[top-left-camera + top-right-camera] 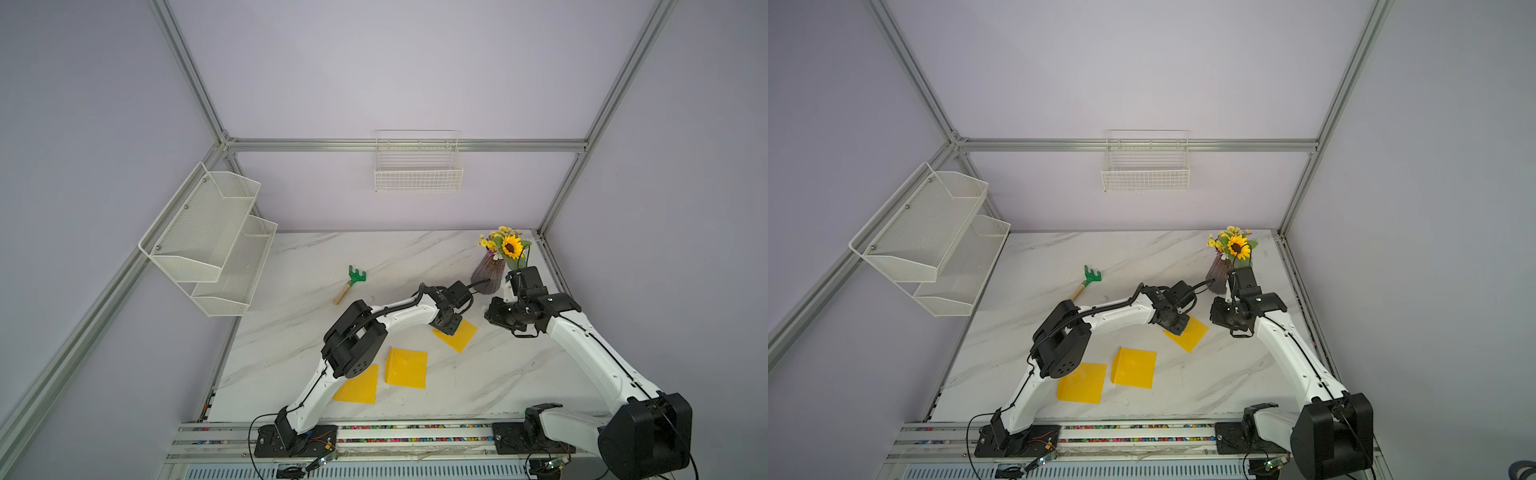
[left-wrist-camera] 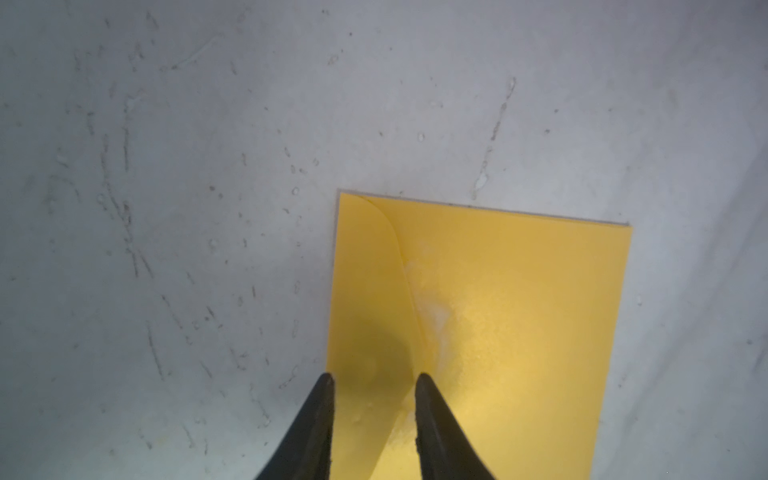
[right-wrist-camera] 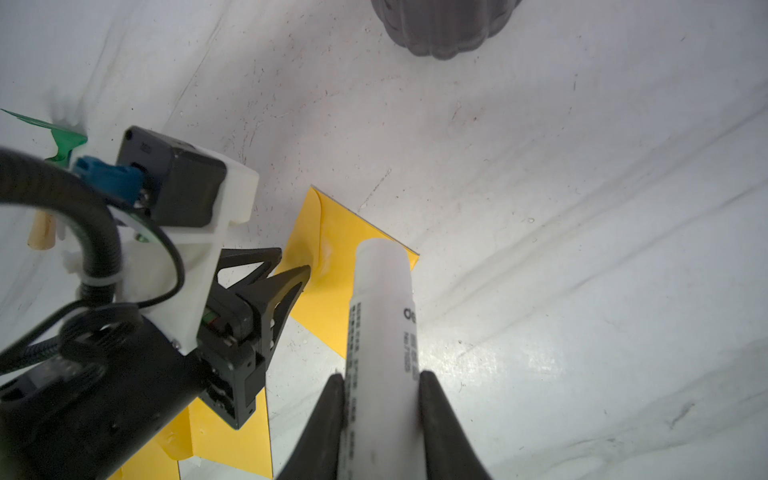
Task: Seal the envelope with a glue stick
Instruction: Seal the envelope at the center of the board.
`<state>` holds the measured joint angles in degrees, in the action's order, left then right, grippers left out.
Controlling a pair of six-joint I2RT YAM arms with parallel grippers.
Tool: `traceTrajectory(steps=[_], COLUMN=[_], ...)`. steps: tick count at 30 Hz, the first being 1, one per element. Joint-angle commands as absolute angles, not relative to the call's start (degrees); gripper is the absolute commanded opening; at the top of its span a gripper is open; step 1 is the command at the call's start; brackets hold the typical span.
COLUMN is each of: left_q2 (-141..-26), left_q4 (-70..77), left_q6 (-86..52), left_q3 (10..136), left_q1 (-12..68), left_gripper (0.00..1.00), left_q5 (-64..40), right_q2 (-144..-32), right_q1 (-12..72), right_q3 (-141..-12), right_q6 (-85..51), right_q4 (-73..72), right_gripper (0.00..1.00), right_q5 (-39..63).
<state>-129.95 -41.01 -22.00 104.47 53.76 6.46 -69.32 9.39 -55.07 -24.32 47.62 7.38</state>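
Note:
A yellow envelope (image 1: 460,336) (image 1: 1191,336) lies flat on the marble table, right of centre. In the left wrist view its flap is folded down onto the envelope (image 2: 519,316), with a whitish smear (image 2: 434,313) along the flap's edge. My left gripper (image 2: 372,376) (image 1: 446,328) points down at it. The jaws are a little apart and straddle the flap, with nothing gripped. My right gripper (image 3: 380,376) (image 1: 492,313) hovers just right of the envelope, shut on the glue stick (image 3: 384,316). The stick is a white tube with dark print, and its far end points over the envelope (image 3: 332,257).
Two more yellow envelopes (image 1: 406,368) (image 1: 358,384) lie nearer the front edge. A green toy rake (image 1: 351,282) lies at mid-left. A purple vase of flowers (image 1: 488,274) stands close behind my right arm. A mesh shelf (image 1: 208,241) and a wire basket (image 1: 417,166) hang on the walls.

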Motion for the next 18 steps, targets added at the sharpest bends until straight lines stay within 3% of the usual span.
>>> traceTrajectory(steps=[1,8,18], left_q2=[-126.7,-128.8,-132.2], left_q4=[-39.4,-40.8,-42.3], left_q6=[-22.5,-22.4,-22.3], left_q3=[106.0,106.5,106.2], left_q1=[53.5,53.1,53.1], left_gripper=[0.29,0.22,0.22], left_q5=[5.5,5.1,4.0], right_q2=[-69.5,-69.6,-69.5], right_q1=[9.7,9.7,9.7], right_q3=[-55.6,-55.5,-55.6], right_q6=[-23.8,-23.7,-23.7], right_q4=[48.2,47.9,48.1], right_gripper=[0.0,0.0,0.0], right_q5=[7.6,7.6,7.4])
